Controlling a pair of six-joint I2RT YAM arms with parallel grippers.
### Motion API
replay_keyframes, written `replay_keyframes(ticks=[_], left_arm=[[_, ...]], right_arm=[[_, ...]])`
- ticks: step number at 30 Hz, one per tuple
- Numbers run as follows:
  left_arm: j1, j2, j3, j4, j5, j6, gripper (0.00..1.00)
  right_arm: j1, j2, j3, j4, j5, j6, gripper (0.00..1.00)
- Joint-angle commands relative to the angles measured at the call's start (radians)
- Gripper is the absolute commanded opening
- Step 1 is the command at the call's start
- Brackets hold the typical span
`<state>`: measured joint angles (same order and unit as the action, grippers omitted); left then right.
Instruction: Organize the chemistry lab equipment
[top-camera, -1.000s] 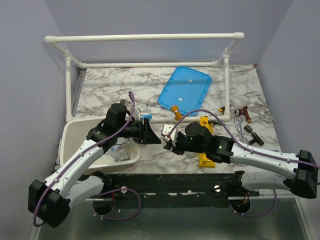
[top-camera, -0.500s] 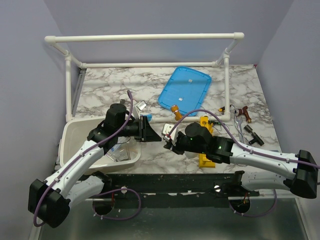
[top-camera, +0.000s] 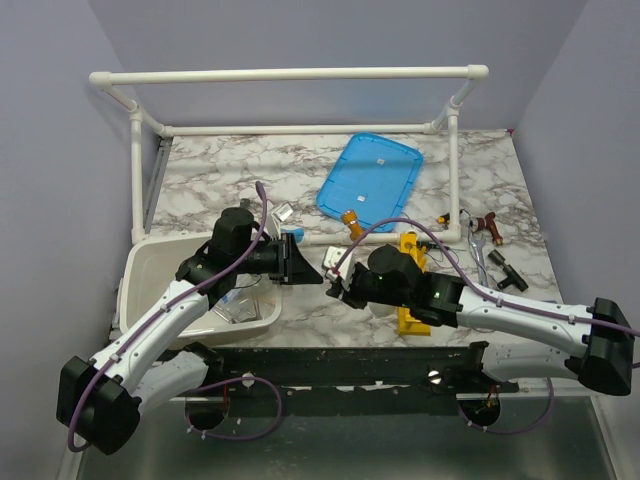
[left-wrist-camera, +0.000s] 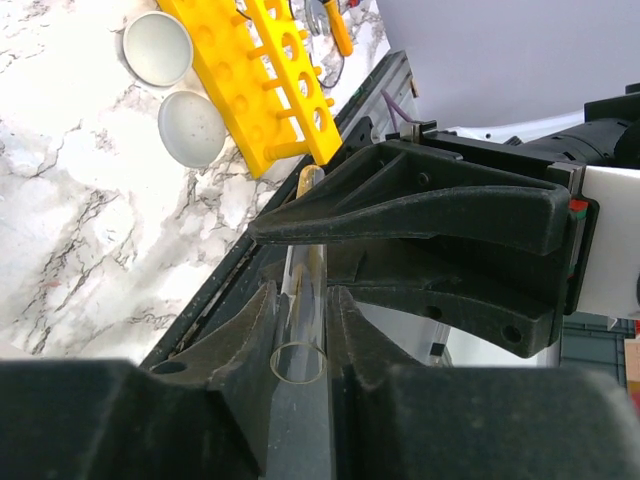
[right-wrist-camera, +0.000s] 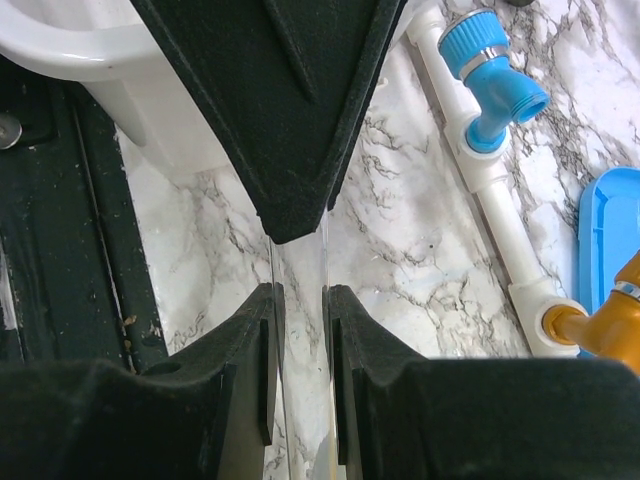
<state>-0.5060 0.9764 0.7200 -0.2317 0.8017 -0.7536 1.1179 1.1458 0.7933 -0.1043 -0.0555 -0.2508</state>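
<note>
A clear glass test tube (left-wrist-camera: 300, 335) is gripped at both ends between my two grippers, above the table's near middle. My left gripper (left-wrist-camera: 300, 295) is shut on its open end. My right gripper (right-wrist-camera: 298, 295) is shut on the other end of the tube (right-wrist-camera: 298, 360). In the top view the left gripper (top-camera: 308, 266) and right gripper (top-camera: 336, 279) meet tip to tip. The yellow holed rack (top-camera: 411, 318) lies just right of the right gripper and also shows in the left wrist view (left-wrist-camera: 255, 75). Metal tongs (top-camera: 478, 256) lie at the right.
The white tub (top-camera: 150, 268) with glassware sits at the near left under the left arm. The blue lid (top-camera: 370, 180) lies at the back middle. A white pipe frame (top-camera: 300, 75) spans the back. Two small white round dishes (left-wrist-camera: 192, 128) lie by the rack. Small items (top-camera: 497, 232) lie far right.
The left gripper has barely moved and sits just in front of the blue pipe fitting. The right gripper has edged left toward it. The tube stays held between them.
</note>
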Motion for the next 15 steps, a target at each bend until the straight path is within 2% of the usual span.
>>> replay_keyframes(ticks=[1,3,8,12,15], left_arm=[[0.003,0.0,-0.018,-0.001,-0.001,0.014,0.15],[0.003,0.002,-0.016,-0.02,-0.01,0.027,0.11],[0.003,-0.01,-0.004,-0.061,-0.053,0.063,0.05],[0.003,-0.021,0.004,-0.062,-0.081,0.072,0.03],[0.003,-0.024,0.021,-0.071,-0.125,0.084,0.03]], right_arm=[[-0.001,0.011,0.002,0.035,0.024,0.012,0.2],[-0.001,0.011,0.001,0.04,0.036,0.016,0.22],[0.0,0.009,-0.013,0.08,0.064,0.056,0.41],[-0.001,0.002,-0.027,0.118,0.101,0.09,0.59],[0.0,-0.003,-0.022,0.106,0.113,0.12,0.65]])
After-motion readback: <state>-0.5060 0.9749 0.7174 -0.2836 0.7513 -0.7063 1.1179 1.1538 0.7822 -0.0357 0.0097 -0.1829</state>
